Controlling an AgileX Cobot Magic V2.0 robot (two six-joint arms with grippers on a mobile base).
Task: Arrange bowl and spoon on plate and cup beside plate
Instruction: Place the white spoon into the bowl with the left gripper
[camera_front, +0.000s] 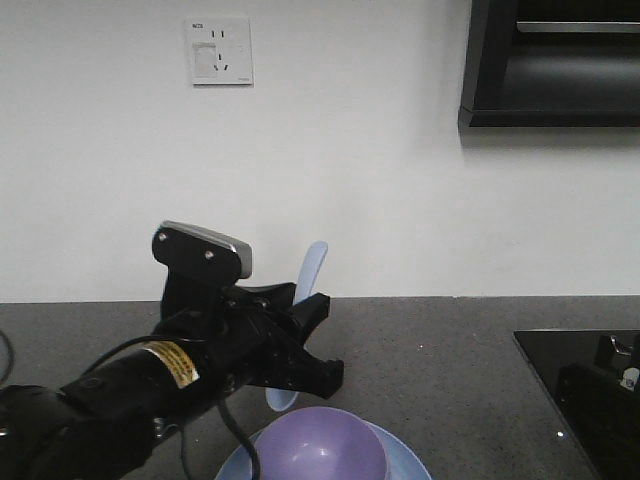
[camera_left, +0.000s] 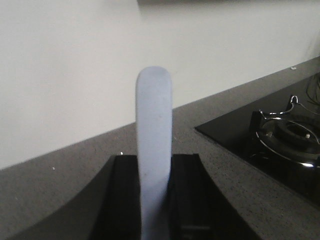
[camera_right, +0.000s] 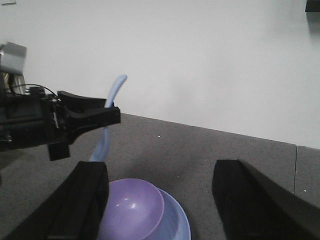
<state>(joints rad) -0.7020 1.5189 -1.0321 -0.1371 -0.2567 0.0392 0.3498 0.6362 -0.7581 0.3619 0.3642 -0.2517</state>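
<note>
Exterior front-facing view gives the wide picture: a dark speckled counter (camera_front: 450, 370) runs along a white wall (camera_front: 350, 150), and a black cooktop (camera_front: 585, 400) is set into it at the right. Above the counter the left gripper (camera_front: 312, 340) reaches in from the left side, and its jaws are closed on the spoon. The right gripper (camera_right: 160, 175) is held back from the dishes with its jaws wide apart and nothing between them. Below the left gripper lies the plate (camera_front: 405, 460), pale blue and shallow, on the near side of the counter. The bowl (camera_front: 320, 450), lavender and smaller, already sits on it. The spoon (camera_front: 313, 262) is the smallest thing and the one in work. It is in the air, held about at the middle of its length and nearly upright. The flat handle end is up and the scoop end is down, near the far left rim of the bowl but apart from it. The cup is not seen in any view. I judge the spoon to be very light and rather stiff, thin smooth plastic, so it can turn or slip in the grip if it is knocked. The hold at the middle seems sensible, because the scoop end is free to go down first. The bowl looks light too and could slide on the plate, so the release should be low and gentle.
</note>
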